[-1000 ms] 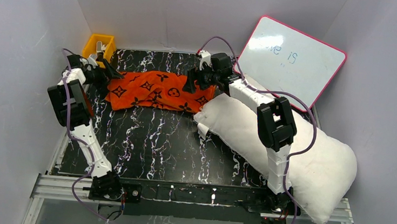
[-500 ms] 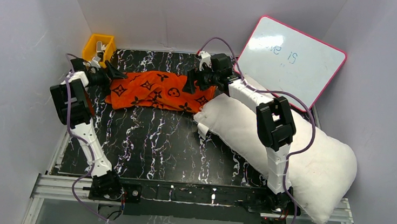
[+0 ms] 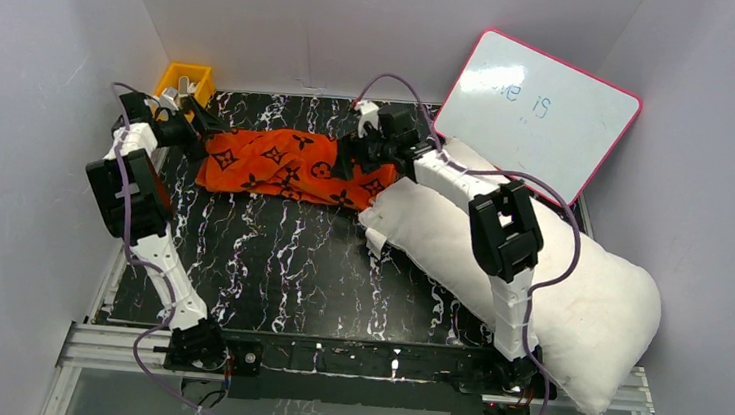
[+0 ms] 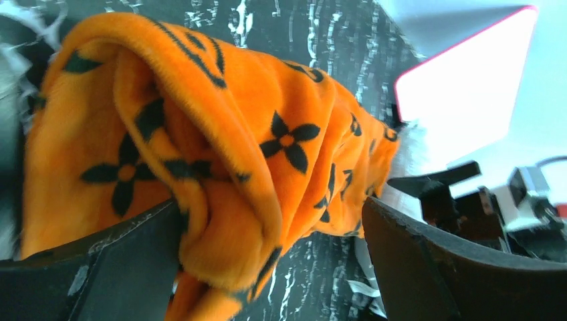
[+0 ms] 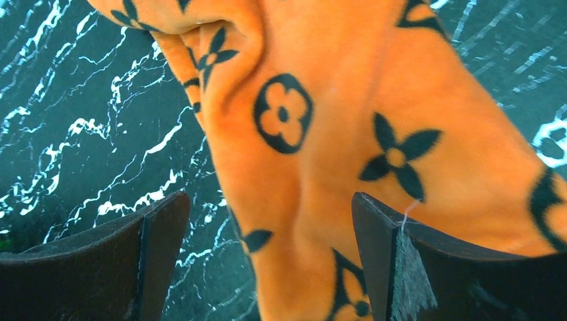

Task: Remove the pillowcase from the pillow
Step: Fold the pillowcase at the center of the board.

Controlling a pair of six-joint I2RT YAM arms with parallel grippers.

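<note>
Since the earlier frame: left gripper (image 3: 193, 124) has risen a little. Right gripper (image 3: 358, 155) has edged slightly left. The cloth itself has barely moved.

State now:
- Pillowcase (image 3: 287, 165) lies flat and rumpled in the upper centre of the top view, on the black marbled table (image 3: 289, 261). It is fully off the pillow (image 3: 596, 298); its right end sits just beside the pillow's upper-left corner.
- The pillow runs diagonally from centre to lower right, in front of the pink-framed whiteboard (image 3: 542, 112). Its lower-right end overhangs the near rail.
- Left wrist view: fingers (image 4: 120, 267) stand wide apart. A fold of orange fleece bulges into the gap and lies below the left-hand finger, but is not pinched.
- Right wrist view: fingers (image 5: 154, 234) are also wide apart, with the cloth spread below them and nothing clamped.

Judgement: removal looks essentially done. The step in hand is letting go and clearing away.

How to do it well:
- Keep both jaws wide and rise straight off the fabric first. Fleece clings, and a sideways exit could drag the fold back toward the pillow.
- The right forearm lies across the pillow's upper end. Lift it before retracting, or it may nudge the overhanging pillow further off the lower-right edge.
- Left arm: mind the bin just beyond it on the way out.
</note>
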